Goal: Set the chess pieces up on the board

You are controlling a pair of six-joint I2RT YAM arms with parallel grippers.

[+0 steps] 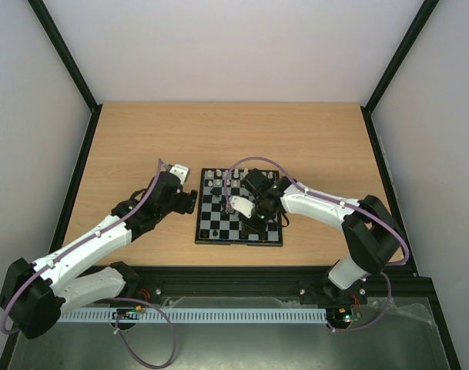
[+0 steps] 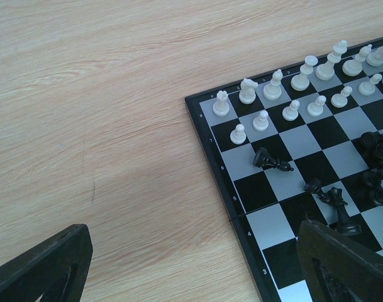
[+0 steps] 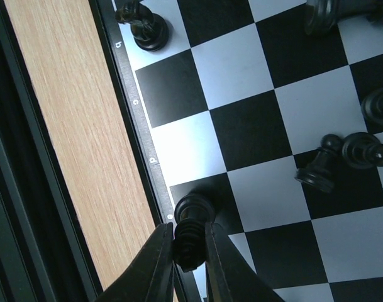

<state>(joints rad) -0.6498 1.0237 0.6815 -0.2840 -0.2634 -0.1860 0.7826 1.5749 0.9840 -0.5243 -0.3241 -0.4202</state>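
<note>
The board (image 1: pixel 216 229) lies mid-table, with white pieces (image 1: pixel 219 179) standing along its two far rows. My right gripper (image 1: pixel 249 223) is over the board's near edge. In the right wrist view it (image 3: pixel 190 251) is shut on a black piece (image 3: pixel 191 236) whose base rests on a dark edge square (image 3: pixel 224 192). A black knight (image 3: pixel 144 25) stands three squares further along that edge. My left gripper (image 1: pixel 189 202) is open and empty, over the wood just left of the board. Its fingers (image 2: pixel 46 264) straddle the board's rim (image 2: pixel 226 189). Black pieces (image 2: pixel 271 160) lie toppled mid-board.
More black pieces (image 3: pixel 317 170) stand or lie loose on the middle squares, and several are clustered at the right (image 2: pixel 373 163). Bare wooden table (image 2: pixel 103 94) spreads to the left of the board. A black rail (image 1: pixel 234 274) runs along the table's near edge.
</note>
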